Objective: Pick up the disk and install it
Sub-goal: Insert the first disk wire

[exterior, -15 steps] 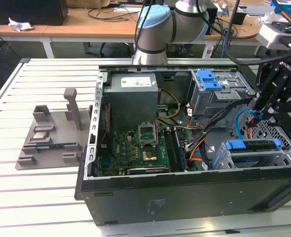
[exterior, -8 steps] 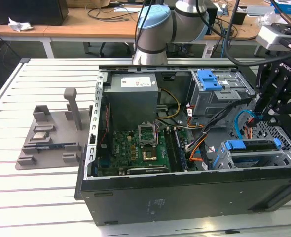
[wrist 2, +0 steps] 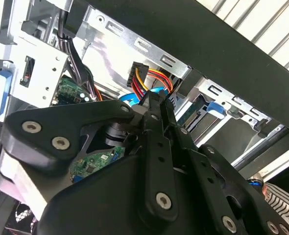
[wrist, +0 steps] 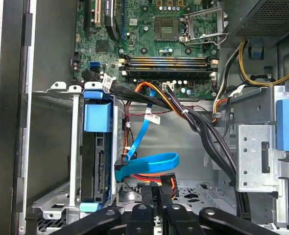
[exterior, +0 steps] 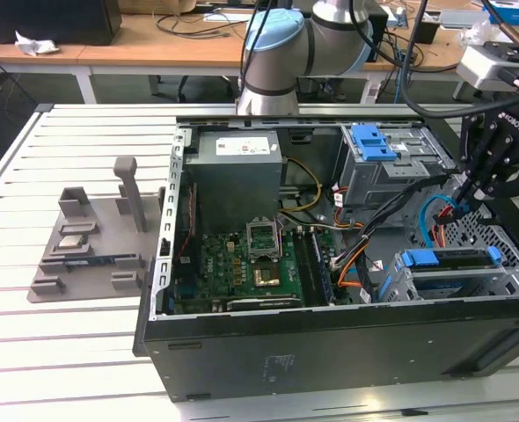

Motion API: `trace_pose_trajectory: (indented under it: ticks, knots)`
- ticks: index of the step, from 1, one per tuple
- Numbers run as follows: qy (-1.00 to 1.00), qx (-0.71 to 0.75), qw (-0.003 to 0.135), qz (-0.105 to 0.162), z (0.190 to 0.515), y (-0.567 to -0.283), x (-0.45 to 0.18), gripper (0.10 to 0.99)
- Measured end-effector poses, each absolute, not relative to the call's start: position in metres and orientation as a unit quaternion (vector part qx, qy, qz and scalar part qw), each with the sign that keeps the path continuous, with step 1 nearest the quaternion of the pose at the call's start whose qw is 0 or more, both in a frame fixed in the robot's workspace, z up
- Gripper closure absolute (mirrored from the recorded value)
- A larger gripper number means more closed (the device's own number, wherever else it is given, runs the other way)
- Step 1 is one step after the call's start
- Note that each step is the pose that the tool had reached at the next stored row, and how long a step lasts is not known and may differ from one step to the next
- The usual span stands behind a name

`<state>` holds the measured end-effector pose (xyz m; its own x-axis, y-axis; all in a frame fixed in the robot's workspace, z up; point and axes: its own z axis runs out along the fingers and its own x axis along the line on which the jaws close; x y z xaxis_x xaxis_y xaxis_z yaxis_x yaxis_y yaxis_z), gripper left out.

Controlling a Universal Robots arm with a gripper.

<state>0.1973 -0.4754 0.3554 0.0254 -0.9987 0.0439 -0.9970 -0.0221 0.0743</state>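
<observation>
Pinching a black power connector [wrist: 165, 183], the gripper [wrist: 156, 188] is held beside the disk [wrist: 98, 161], half hidden in its bay.

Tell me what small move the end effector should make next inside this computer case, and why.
Probably ease the end effector toward the disk. The disk already sits in its drive cage, and the end effector is at the black power connector with red and orange wires, apart from the disk's ports.
</observation>
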Motion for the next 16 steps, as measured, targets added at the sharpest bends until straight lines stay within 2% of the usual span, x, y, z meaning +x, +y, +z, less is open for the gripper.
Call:
trace_pose_trajectory:
  ticks: [6,16]
  knots:
    - [-0.698,0.715,0.042,-0.01,0.355,-0.476,0.197,0.918]
    - [-0.696,0.716,0.043,-0.009,0.355,-0.508,0.193,0.918]
